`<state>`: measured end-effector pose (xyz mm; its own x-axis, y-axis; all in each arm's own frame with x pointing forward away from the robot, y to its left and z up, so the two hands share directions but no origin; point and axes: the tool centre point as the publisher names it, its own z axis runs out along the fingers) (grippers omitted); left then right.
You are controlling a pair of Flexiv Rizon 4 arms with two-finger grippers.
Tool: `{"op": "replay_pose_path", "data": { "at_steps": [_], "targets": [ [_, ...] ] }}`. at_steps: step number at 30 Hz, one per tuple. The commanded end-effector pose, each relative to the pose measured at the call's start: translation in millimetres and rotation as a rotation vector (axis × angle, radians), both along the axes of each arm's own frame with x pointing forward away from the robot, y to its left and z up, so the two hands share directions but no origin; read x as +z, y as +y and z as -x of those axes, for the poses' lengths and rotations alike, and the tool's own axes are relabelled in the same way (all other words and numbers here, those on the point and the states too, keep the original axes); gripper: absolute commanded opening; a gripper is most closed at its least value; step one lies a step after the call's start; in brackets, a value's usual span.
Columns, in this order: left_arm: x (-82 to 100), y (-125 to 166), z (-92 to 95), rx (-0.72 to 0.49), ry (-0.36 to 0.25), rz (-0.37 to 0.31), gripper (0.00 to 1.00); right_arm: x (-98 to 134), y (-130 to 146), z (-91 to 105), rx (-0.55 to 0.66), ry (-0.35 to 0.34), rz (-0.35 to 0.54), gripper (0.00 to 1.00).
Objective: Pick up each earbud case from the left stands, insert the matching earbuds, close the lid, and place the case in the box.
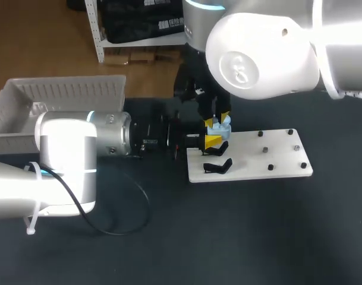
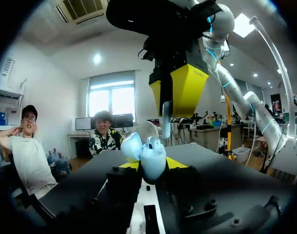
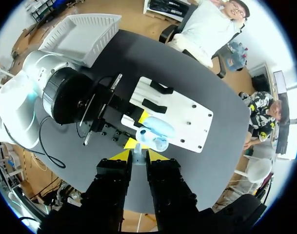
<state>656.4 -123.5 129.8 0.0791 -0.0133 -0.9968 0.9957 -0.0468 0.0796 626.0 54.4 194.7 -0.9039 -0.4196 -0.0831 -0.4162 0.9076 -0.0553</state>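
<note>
A light-blue earbud case (image 1: 222,126) (image 2: 149,155) (image 3: 157,129) is held with its lid open just over the left end of the white board (image 1: 255,171). My left gripper (image 1: 213,134) (image 2: 152,165) comes in level from the left and is shut on the case's sides. Directly above the case, my right gripper (image 1: 217,118) (image 3: 138,154) points down. It is shut on a light-blue earbud (image 2: 166,121) whose stem hangs a little over the open case. Two black stands (image 1: 218,167) (image 3: 156,96) sit on the board in front of the case.
Several small dark pegs (image 1: 270,168) dot the right half of the board. A white plastic box (image 1: 26,113) (image 3: 79,30) stands at the table's back left, behind my left arm. A black cable (image 1: 133,208) loops on the dark tabletop below that arm.
</note>
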Motion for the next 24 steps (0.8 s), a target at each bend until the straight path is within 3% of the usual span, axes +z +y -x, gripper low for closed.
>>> {"op": "replay_pose_path", "data": {
  "at_steps": [1,24],
  "targets": [
    [-1.3,-0.3,0.3,0.003,-0.004,0.005,0.0,-1.1,0.9,-4.6,0.005,0.013,-0.004,0.0],
    [-1.3,-0.3,0.3,0.003,-0.004,0.005,0.0,-7.7,-1.7,-7.9,0.049,0.02,-0.018,0.0]
  ]
}}
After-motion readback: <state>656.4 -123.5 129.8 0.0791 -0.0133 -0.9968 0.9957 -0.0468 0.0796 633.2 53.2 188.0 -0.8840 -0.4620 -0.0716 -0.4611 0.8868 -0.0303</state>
